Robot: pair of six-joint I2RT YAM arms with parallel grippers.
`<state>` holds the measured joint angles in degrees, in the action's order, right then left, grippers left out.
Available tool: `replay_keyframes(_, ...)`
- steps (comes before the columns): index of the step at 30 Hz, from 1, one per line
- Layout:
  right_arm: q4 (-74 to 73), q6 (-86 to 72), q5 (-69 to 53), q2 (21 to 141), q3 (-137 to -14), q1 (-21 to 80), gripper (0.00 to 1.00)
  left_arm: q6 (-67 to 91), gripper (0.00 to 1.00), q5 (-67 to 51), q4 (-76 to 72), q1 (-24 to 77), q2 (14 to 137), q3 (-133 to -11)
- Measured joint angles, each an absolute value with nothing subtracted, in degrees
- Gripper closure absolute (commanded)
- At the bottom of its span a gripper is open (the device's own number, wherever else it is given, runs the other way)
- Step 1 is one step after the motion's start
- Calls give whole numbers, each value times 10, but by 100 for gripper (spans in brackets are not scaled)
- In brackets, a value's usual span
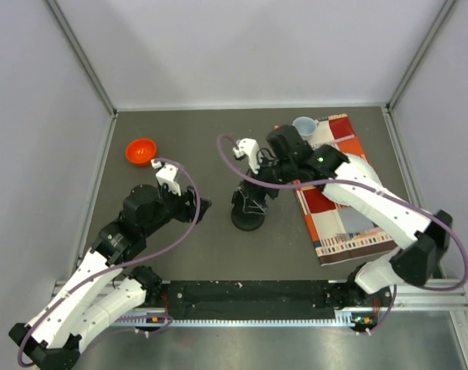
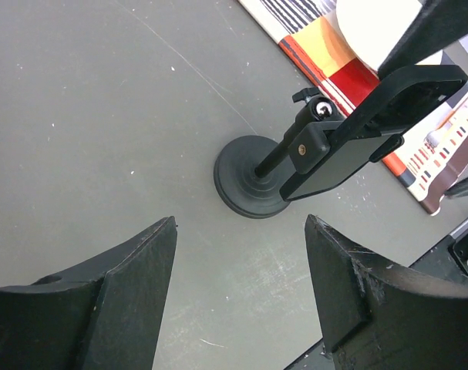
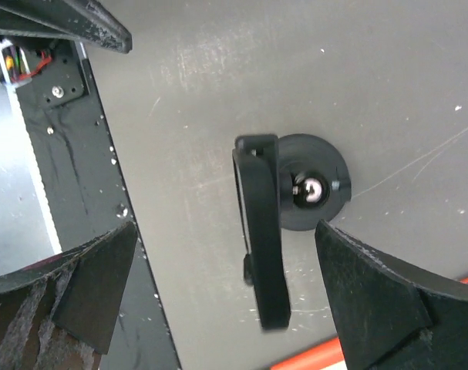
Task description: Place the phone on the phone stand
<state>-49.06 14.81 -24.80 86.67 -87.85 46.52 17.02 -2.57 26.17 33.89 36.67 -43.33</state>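
Observation:
The phone stand [image 1: 248, 216] stands mid-table on its round disc base [image 2: 252, 187]. The phone [image 2: 343, 158] sits tilted in the cradle on top of the post. From above it shows edge-on [image 3: 265, 231], just behind the base [image 3: 314, 193]. My right gripper [image 3: 226, 227] hovers over it, open; the phone lies between the wide-spread fingers, touching neither. In the top view the right gripper [image 1: 262, 179] is just behind the stand. My left gripper [image 2: 241, 222] is open and empty, well above the table short of the base; in the top view the left gripper [image 1: 200, 206] is left of the stand.
A red, orange and striped cloth [image 1: 343, 196] lies right of the stand, with a pale cup [image 1: 304, 124] at its far corner. An orange bowl [image 1: 141, 151] sits at the back left. A black rail [image 1: 249, 291] runs along the near edge.

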Motion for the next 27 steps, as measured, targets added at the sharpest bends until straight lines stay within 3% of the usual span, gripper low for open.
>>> replay_keyframes(3,-440,108,-248,792,-793,451,1,164,27,-34,256,339,373,-434)
replay_keyframes(7,-339,25,-247,678,-651,431,7,150,39,-70,241,338,394,-444)
replay_keyframes(10,-241,-54,-244,603,-550,422,14,143,38,-113,223,338,418,-454)
replay_keyframes(14,-103,-161,-236,546,-445,420,35,143,33,-155,206,338,451,-464)
replay_keyframes(17,-15,-198,-230,517,-377,420,36,146,28,-178,202,338,458,-464)
replay_keyframes(22,33,-199,-211,511,-355,419,50,149,23,-216,192,338,458,-464)
replay_keyframes(27,45,-190,-210,526,-371,418,47,151,23,-230,190,338,458,-464)
